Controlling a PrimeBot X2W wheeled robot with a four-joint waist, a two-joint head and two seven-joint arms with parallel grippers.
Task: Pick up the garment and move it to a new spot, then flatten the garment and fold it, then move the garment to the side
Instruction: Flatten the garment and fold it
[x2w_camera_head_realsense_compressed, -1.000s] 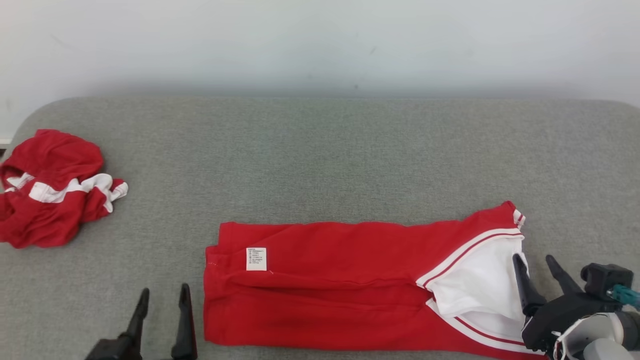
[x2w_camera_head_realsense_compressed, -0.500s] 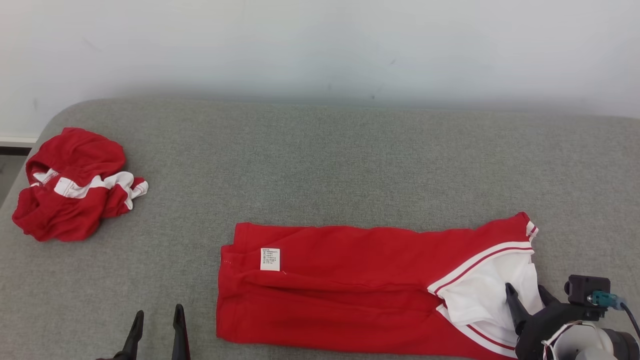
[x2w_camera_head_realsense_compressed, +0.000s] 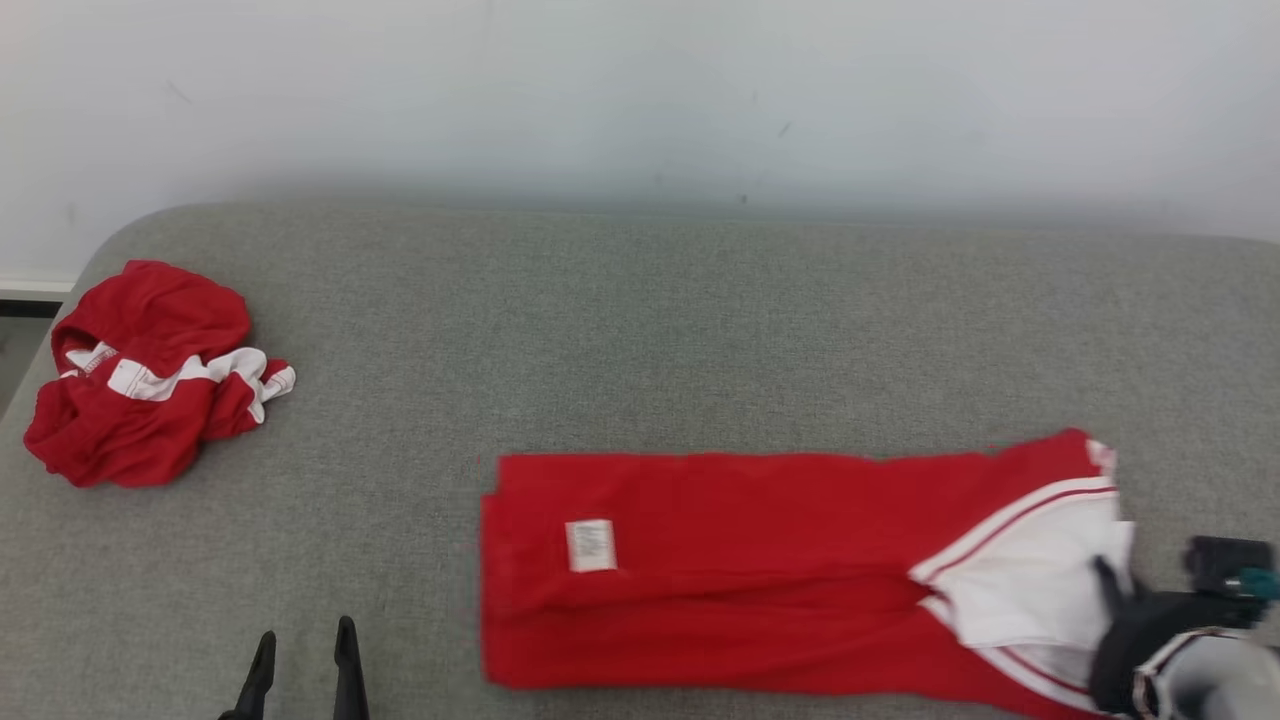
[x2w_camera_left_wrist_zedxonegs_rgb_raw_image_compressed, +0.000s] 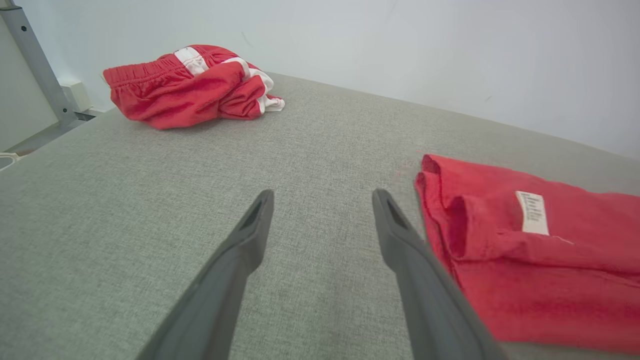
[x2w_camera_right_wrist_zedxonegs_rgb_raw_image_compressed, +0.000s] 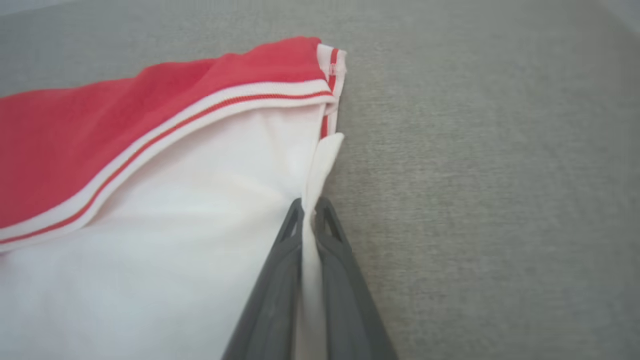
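Just changed: closing of the right gripper (x2w_camera_right_wrist_zedxonegs_rgb_raw_image_compressed: 310, 207) onto the white hem (x2w_camera_right_wrist_zedxonegs_rgb_raw_image_compressed: 320, 150), from wide apart 1 second ago; also a slide of the garment (x2w_camera_head_realsense_compressed: 750, 570) toward 3 o'clock, measured against the crumpled red-and-white shorts (x2w_camera_head_realsense_compressed: 150, 375), unmoved at 9 o'clock.
Right gripper: clamped together on the hem, with a thin fold of white cloth pinched between the 2 fingers.
Left gripper (x2w_camera_left_wrist_zedxonegs_rgb_raw_image_compressed: 322, 197): spread apart, holding nothing, just beside the garment's 9 o'clock end, at 7 o'clock in the head view.
Garment: red with a white striped panel, folded into 1 long strip, lying on the grey padded surface (x2w_camera_head_realsense_compressed: 640, 300) at 5 o'clock in the head view, smeared by motion.
Meaning for the task: folding apparently not yet done; probably a further fold to come, bringing the held end over toward 9 o'clock; some risk of the fold opening with only 1 end held.
Writing: 1 white care label (x2w_camera_left_wrist_zedxonegs_rgb_raw_image_compressed: 532, 212) near the garment's 9 o'clock end, printed lines too small and blurred to read; no brand visible.
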